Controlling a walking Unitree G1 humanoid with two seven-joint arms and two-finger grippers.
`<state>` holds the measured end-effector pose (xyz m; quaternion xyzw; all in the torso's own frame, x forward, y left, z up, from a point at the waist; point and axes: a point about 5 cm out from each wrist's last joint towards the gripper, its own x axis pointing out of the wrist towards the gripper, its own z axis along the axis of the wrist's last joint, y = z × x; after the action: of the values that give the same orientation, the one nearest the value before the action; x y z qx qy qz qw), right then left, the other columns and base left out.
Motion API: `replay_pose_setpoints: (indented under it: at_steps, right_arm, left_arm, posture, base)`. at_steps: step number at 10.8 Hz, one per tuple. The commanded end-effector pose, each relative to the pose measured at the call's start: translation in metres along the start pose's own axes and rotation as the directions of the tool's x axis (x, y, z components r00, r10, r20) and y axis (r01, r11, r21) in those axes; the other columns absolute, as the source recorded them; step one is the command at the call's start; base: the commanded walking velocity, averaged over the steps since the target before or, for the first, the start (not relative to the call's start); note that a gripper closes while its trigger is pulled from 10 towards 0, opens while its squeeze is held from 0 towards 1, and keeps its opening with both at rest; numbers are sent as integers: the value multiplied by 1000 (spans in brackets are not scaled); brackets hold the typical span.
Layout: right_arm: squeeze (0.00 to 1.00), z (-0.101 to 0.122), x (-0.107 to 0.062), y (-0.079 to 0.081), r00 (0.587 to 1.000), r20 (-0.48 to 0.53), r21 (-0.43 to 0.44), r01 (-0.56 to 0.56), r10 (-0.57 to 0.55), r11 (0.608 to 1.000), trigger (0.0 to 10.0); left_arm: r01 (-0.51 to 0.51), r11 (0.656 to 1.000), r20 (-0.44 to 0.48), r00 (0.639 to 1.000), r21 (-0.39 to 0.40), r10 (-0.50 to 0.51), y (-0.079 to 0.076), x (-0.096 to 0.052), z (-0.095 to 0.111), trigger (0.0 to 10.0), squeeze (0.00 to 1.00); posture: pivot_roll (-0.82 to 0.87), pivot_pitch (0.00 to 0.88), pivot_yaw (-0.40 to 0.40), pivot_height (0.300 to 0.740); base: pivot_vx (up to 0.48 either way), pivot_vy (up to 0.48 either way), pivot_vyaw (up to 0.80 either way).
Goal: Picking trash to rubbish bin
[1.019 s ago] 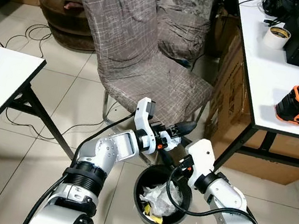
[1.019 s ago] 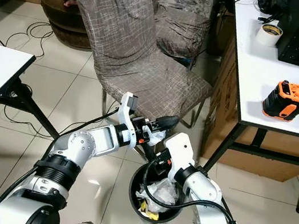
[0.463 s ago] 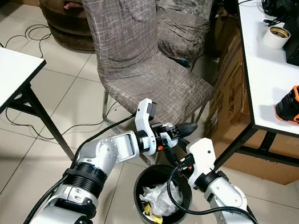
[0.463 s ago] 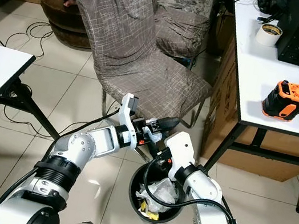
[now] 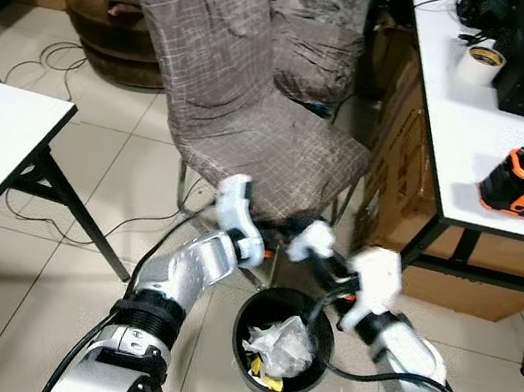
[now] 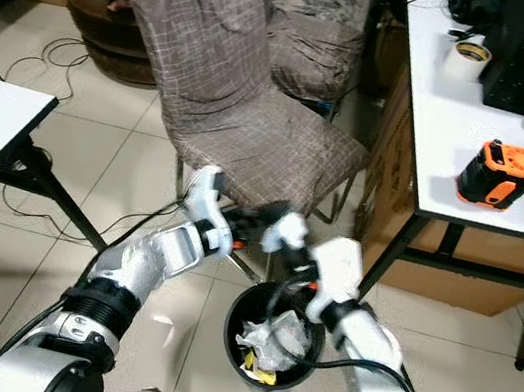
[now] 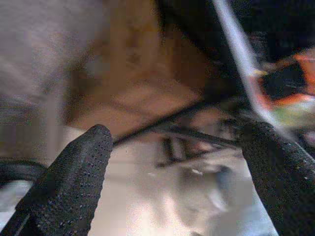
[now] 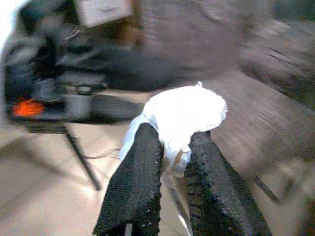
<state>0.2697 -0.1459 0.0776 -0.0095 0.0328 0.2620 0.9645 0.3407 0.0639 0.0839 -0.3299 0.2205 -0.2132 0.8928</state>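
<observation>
The right gripper (image 8: 172, 162) is seen in the lower middle of the right wrist view with its two black fingers (image 8: 135, 182) drawn close together and clamped on a crumpled white wad of tissue-like paper (image 8: 179, 115), which bulges above the fingertips at the centre of the frame. In the left eye view the same wad is blurred, a pale blob (image 5: 313, 238) just below centre, held in the air above the far rim of the bin and in front of the chair seat.

The wad is judged to be very light, soft and easily crushed, with no stiffness. A pinch across its bulk, as is made here, should be enough. Little force is needed, but loose folds could slip out or cling to the textured pads on release.

The left gripper (image 7: 172, 177) is shown in its wrist view with its fingers spread wide, one at the lower left and one at the right edge. Nothing is held between them. In the left eye view its fingers are lost in motion blur near the white wrist housing (image 5: 236, 204), left of the wad.

Below both, in the lower middle of the left eye view, stands the round black rubbish bin (image 5: 248, 331), in which crumpled white plastic and a yellow scrap already lie. Behind it the grey-brown fabric-covered chair (image 5: 254, 124) fills the upper centre.
</observation>
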Motion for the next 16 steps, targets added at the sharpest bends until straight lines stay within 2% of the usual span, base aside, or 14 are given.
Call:
replay_pose_setpoints:
  at_steps: [1, 2, 3, 4, 5, 6, 7, 8, 9, 11, 13, 16]
  right_arm:
    - [0, -9, -7, -8, 996, -49, 30, 72, -71, 997, 0]
    - [0, -35, -10, -15, 970, -214, 35, 127, -117, 991, 0]
    - [0, -46, -1, -12, 954, -284, 17, 103, -94, 995, 0]
    - [0, -52, 15, -8, 936, -344, 17, 81, -70, 997, 1451]
    - [0, -54, 28, -7, 917, -391, -30, 75, -81, 997, 10000]
    - [0, -56, 36, -6, 897, -434, -65, 62, -84, 996, 10000]
    - [0, -61, 39, -6, 873, -479, -92, 57, -94, 994, 10000]
    - [0, -64, 39, -7, 857, -505, -106, 60, -106, 993, 10000]
    - [1000, -70, 38, -9, 826, -548, -124, 71, -128, 990, 10000]
    - [1000, -74, 35, -12, 804, -578, -121, 86, -141, 989, 10000]
    - [1000, -75, 35, -14, 802, -578, -108, 108, -151, 988, 10000]
    - [1000, -76, 36, -12, 802, -578, -93, 116, -148, 989, 10000]
  left_arm:
    - [-78, 997, 48, 996, 22, 77, 7, 0, 6, 10000, 1000]
    - [-190, 970, 134, 976, 150, 170, 34, -16, 29, 10000, 1000]
    - [-104, 914, 95, 993, 393, 72, 33, -26, 35, 10000, 1000]
    - [56, 772, -51, 998, 633, -30, 27, -42, 23, 10000, 1000]
    - [174, 616, -167, 984, 768, -69, 28, -65, 12, 10000, 1000]
    - [260, 518, -249, 964, 815, -93, 27, -89, 7, 10000, 1000]
    - [359, 468, -347, 931, 807, -116, 23, -114, 0, 10000, 1000]
    - [383, 464, -373, 920, 799, -119, 20, -123, -2, 10000, 1000]
    - [378, 469, -371, 922, 798, -111, 15, -133, -2, 10000, 1000]
    - [326, 485, -324, 942, 812, -91, 11, -136, 4, 10000, 1000]
    - [325, 484, -328, 941, 813, -82, 7, -138, 6, 10000, 1000]
    - [291, 505, -297, 952, 813, -71, 5, -135, 12, 10000, 1000]
  posture:
    - [-162, 132, 38, 740]
    - [-153, 145, 41, 740]
    - [-142, 152, 46, 740]
    - [-109, 165, 48, 740]
    - [-85, 175, 43, 740]
    - [-66, 184, 34, 740]
    - [-54, 191, 27, 740]
    - [-48, 194, 23, 740]
    - [-44, 201, 23, 740]
    - [-46, 211, 32, 740]
    - [-41, 214, 41, 740]
    - [-38, 222, 49, 740]
  base:
    - [0, 0, 0]
    - [0, 0, 0]
    - [0, 0, 0]
    - [0, 0, 0]
    - [0, 0, 0]
    - [0, 0, 0]
    - [0, 0, 0]
    - [0, 0, 0]
    - [0, 0, 0]
    - [0, 0, 0]
    - [0, 0, 0]
    - [0, 0, 0]
